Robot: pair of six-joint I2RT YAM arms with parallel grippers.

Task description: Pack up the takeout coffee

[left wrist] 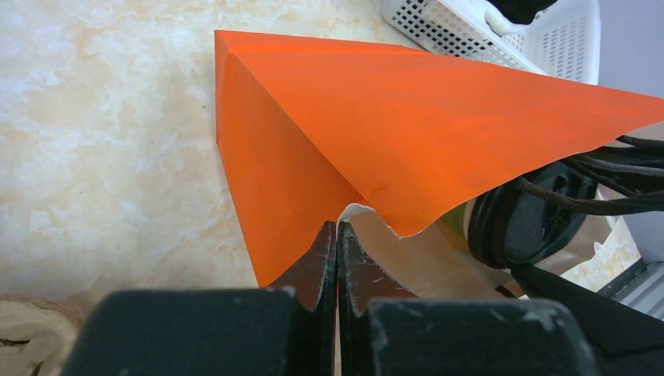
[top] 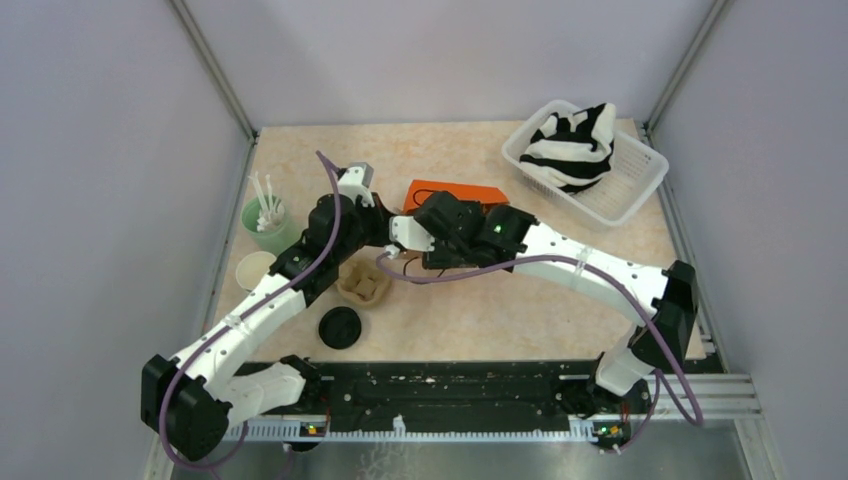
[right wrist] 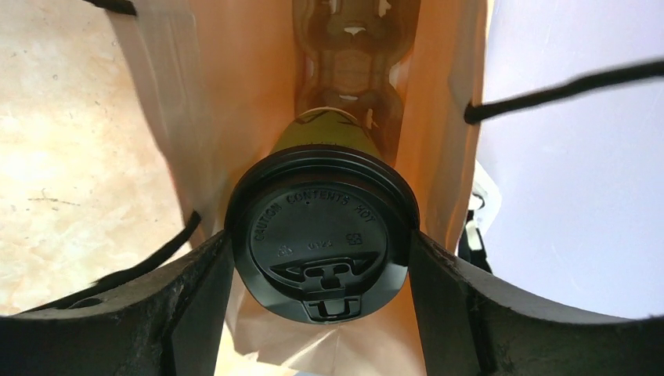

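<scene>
The takeout coffee, a green cup with a black lid, hangs in the open mouth of the orange paper bag. My right gripper is shut on it, a finger pressing each side of the lid. A cardboard cup carrier lies deep inside the bag beyond the cup. My left gripper is shut on the rim of the orange bag and holds the mouth open. The lid shows at the right of the left wrist view.
A white basket with a striped cloth stands at the back right. A green cup of stirrers, a stack of lidless cups, a cardboard carrier and a loose black lid sit at the left.
</scene>
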